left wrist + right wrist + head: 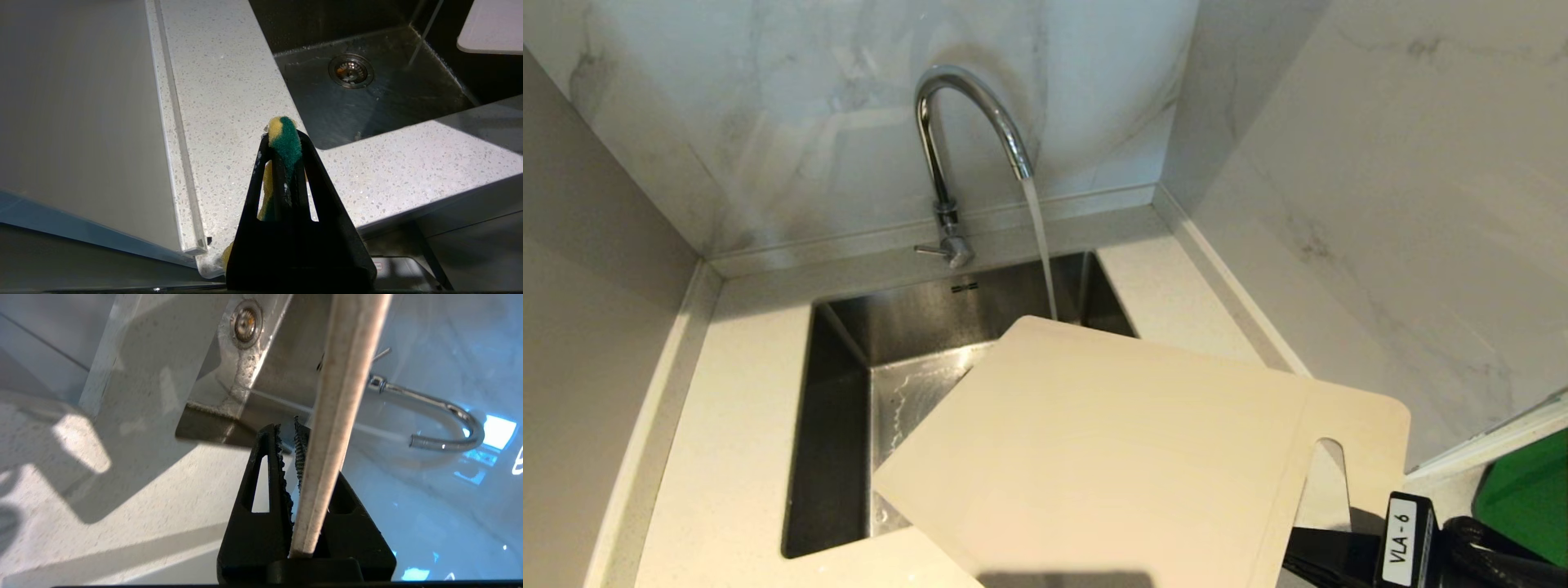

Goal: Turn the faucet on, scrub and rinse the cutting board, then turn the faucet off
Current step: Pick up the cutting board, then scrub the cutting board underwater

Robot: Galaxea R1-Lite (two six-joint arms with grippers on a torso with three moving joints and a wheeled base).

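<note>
White marble-patterned walls meet in a corner behind a speckled pale countertop with a steel sink sunk into it (a drain sits in its wet floor). Bright light glares off the wall.

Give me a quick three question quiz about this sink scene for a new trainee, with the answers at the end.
1. True or false: water is running from the faucet.
2. What does the left gripper hold?
A. a cup
B. a green-and-yellow sponge
C. nothing
3. Fill in: the right gripper holds the cutting board over the ____.

Key:
1. True
2. B
3. sink
</note>
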